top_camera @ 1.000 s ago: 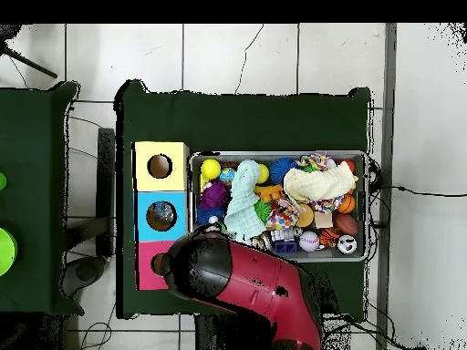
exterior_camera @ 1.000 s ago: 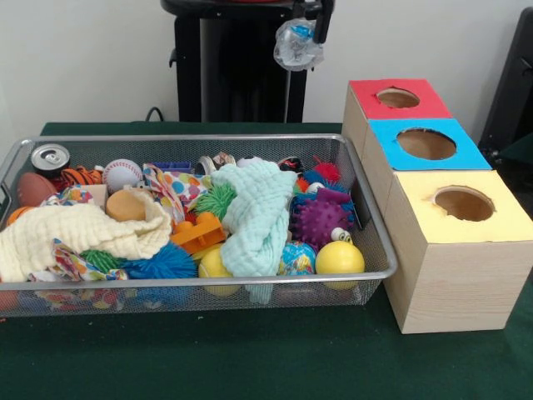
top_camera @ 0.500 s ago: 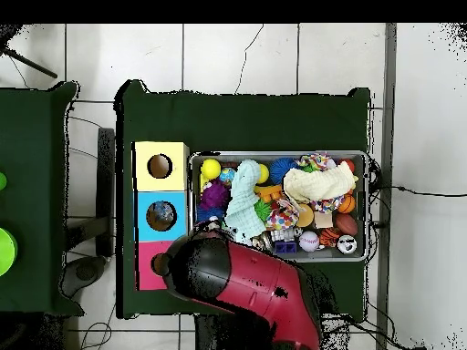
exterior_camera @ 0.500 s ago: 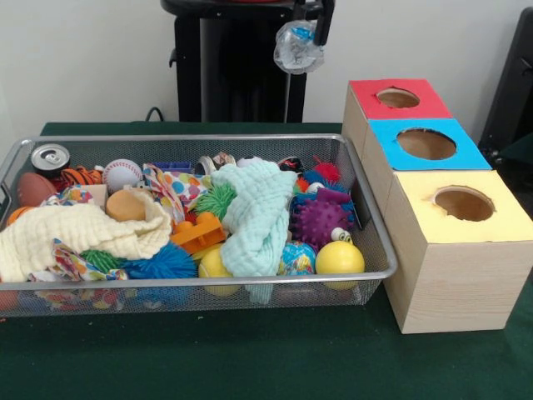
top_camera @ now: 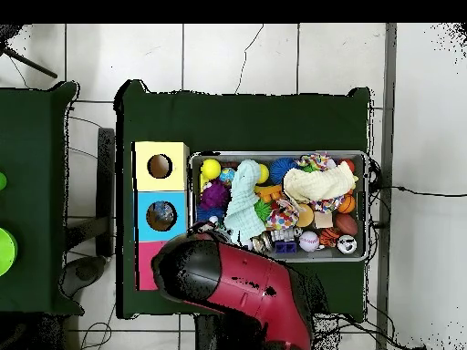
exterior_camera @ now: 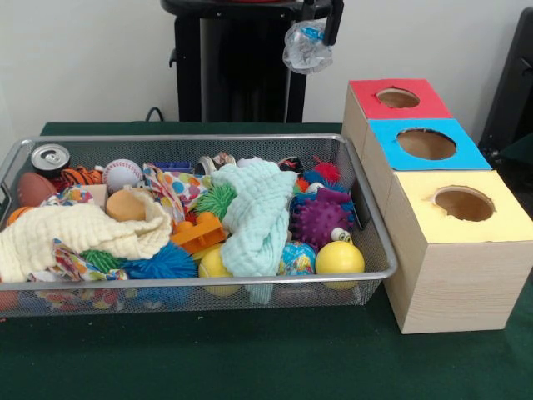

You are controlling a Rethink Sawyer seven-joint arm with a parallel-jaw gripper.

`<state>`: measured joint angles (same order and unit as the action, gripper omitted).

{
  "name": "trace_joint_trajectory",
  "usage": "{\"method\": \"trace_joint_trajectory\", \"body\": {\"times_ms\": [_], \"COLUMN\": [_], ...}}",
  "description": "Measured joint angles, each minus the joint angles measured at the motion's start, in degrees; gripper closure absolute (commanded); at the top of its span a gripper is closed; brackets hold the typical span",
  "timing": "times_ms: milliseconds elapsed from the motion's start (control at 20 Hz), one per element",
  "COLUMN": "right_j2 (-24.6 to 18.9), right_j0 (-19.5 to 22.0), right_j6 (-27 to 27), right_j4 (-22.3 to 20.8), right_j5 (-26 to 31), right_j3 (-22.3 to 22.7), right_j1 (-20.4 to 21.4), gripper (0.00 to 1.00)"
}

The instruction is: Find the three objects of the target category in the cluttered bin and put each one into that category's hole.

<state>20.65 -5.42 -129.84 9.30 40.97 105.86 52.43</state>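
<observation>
Pincer high at the far side, clamped on a crumpled clear plastic item, hanging left of the red-topped box, mesh bin of toys and cloths on the green worktop, arm covering the red box from overhead.

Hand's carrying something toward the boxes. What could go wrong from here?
1. The crumpled clear plastic item hangs below the hand, apparently held by an edge; it might slip before reaching a hole.
2. It looks bulky and floppy, so it may snag on the red box's hole.
3. Overhead, the arm hides the red box.
</observation>
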Motion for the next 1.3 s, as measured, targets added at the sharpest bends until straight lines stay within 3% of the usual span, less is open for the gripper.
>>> {"method": "trace_joint_trajectory", "body": {"times_ms": [1300], "right_j2": [0.39], "right_j0": [0.4], "right_j6": [0.0], "right_j4": [2.68], "right_j5": [-2.29], "right_j3": [3.29], "right_j1": [-1.68], "gripper": [1.0]}}
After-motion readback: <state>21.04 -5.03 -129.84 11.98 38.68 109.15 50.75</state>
